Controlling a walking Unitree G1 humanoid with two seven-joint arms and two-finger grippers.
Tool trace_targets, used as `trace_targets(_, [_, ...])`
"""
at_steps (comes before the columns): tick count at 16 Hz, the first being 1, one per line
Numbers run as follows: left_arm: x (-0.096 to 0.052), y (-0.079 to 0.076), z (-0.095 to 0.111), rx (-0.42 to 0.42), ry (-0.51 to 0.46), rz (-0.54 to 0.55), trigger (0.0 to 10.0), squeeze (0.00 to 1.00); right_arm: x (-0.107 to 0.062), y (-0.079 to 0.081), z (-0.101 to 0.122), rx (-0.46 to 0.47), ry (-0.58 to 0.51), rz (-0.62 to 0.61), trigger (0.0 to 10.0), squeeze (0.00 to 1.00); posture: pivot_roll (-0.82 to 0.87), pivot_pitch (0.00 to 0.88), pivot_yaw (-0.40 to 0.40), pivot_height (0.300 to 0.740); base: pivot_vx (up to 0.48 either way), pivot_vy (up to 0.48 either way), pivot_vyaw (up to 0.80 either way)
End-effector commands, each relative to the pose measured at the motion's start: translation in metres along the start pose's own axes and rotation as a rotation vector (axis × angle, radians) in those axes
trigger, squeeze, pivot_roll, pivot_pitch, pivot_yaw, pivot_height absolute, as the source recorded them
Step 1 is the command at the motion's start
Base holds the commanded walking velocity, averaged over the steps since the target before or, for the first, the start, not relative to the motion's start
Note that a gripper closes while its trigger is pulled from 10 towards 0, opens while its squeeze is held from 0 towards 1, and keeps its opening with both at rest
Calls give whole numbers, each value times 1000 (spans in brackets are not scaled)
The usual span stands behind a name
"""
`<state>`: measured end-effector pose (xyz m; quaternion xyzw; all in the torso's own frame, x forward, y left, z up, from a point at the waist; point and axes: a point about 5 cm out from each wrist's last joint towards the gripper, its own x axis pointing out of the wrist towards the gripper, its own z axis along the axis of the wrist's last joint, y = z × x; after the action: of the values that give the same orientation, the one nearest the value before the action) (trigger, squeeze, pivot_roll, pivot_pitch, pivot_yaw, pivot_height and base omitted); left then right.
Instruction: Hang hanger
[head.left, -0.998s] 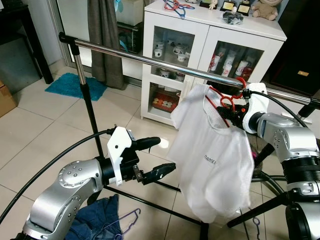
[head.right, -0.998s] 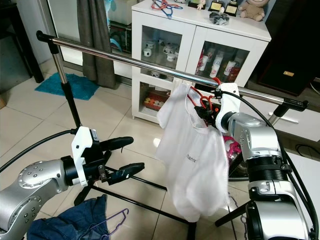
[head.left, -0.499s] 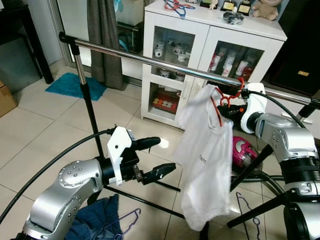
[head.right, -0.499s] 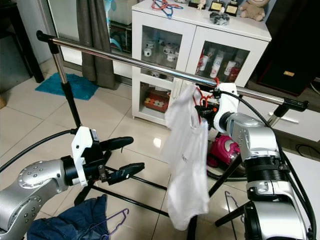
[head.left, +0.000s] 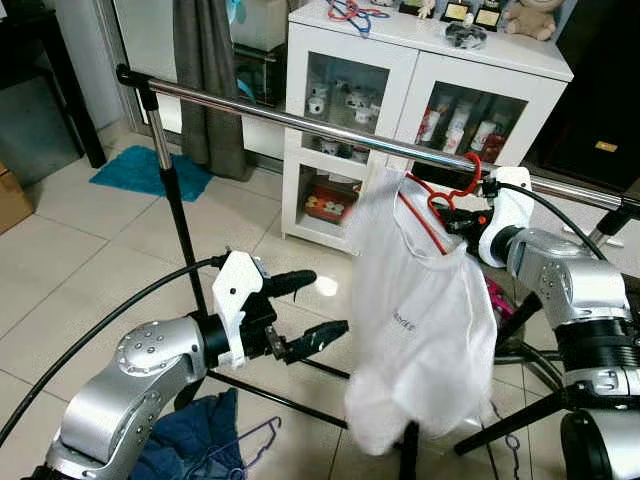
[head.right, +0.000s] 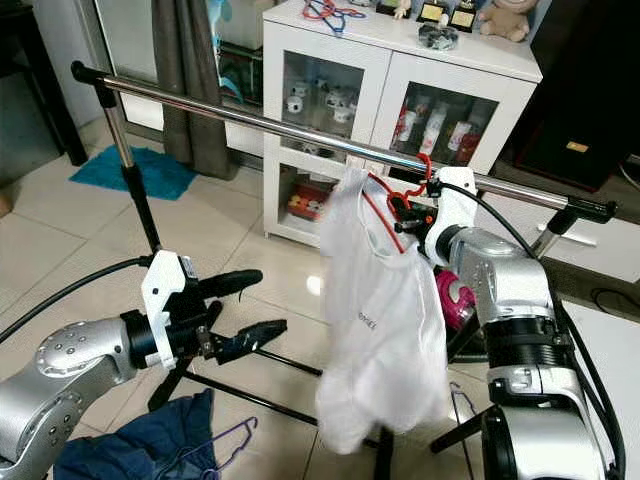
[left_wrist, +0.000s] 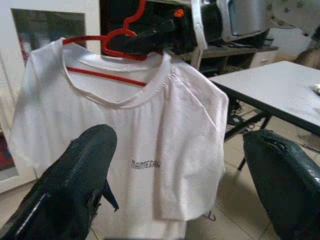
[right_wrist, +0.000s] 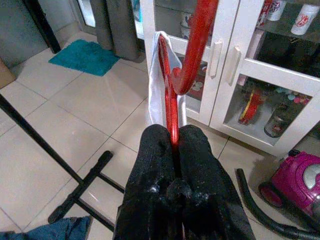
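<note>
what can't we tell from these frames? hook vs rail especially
- Hook of the red hanger against the rail: in both eye views they overlap, so seated or just beside cannot be told.
- Hanger's lower bar: the white T-shirt covers all but the part in its neck opening in the eye and left wrist views.
- Contact between the right gripper and the hanger neck: its shut fingers cover it in the right wrist view.
- Shirt hem: blurred in the eye views.
</note>
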<state>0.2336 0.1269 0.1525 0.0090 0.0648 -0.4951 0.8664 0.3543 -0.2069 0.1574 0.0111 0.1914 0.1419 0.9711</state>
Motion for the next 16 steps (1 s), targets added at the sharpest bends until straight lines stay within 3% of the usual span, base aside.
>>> trace_targets(1, [0, 5, 4, 39, -10, 77, 10000, 0, -3, 1, 1, -17, -34, -7, 0, 0, -6, 0, -93, 740, 0, 0, 0])
trace_targets(4, [-1, 20, 5, 62, -33, 316, 10000, 0, -14, 11, 11, 15, -174, 12, 0, 0, -8, 0, -85, 740, 0, 0, 0])
trace_targets(6, [-2, 22, 5, 58, -51, 372, 10000, 0, -22, 12, 13, 29, -212, -6, 0, 0, -9, 0, -83, 740, 0, 0, 0])
trace_targets(9, [-1, 19, 5, 62, -36, 374, 10000, 0, -36, 12, 16, 45, -261, -26, 0, 0, -3, 0, -88, 740, 0, 0, 0])
trace_targets(12, [2, 15, 2, 54, -32, 381, 10000, 0, -52, 27, 12, 40, -282, 24, 0, 0, -11, 0, -81, 740, 0, 0, 0])
trace_targets(16, [3, 17, 1, 52, -24, 388, 10000, 0, -60, 41, -3, 65, -260, 47, 0, 0, -16, 0, -84, 740, 0, 0, 0])
